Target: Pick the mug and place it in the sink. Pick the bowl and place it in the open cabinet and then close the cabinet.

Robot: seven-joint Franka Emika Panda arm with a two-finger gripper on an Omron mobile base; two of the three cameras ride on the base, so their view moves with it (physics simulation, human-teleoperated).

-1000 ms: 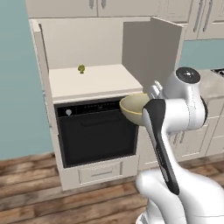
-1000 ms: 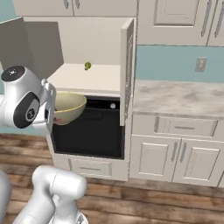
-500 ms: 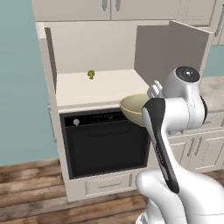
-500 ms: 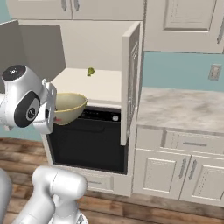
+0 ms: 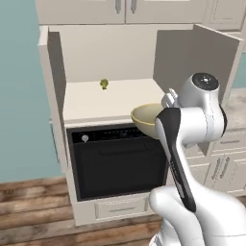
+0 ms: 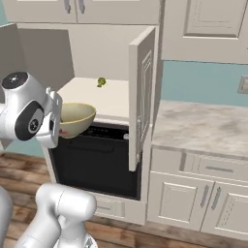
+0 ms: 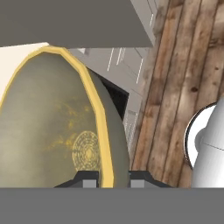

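Note:
My gripper (image 7: 113,177) is shut on the rim of the olive-tan bowl (image 7: 52,127), with one fingertip inside the rim and one outside. I hold the bowl (image 5: 146,117) in the air in front of the black oven's top edge, just below and in front of the shelf of the open cabinet (image 5: 113,57). In the right base view the bowl (image 6: 75,118) hangs left of the cabinet's open right door (image 6: 143,97). Both tall doors stand open, showing the plain beige interior (image 6: 104,48). The mug and the sink are out of view.
A tiny green broccoli-like item (image 5: 104,84) sits at the back of the cabinet floor. The black oven (image 5: 115,163) is below it. A marble counter (image 6: 203,128) with low cabinets runs to the right. Wooden floor (image 7: 183,87) lies beneath.
The whole picture has shifted and the cabinet looks larger, so the base has driven closer. The bowl stays held in the gripper in the same pose.

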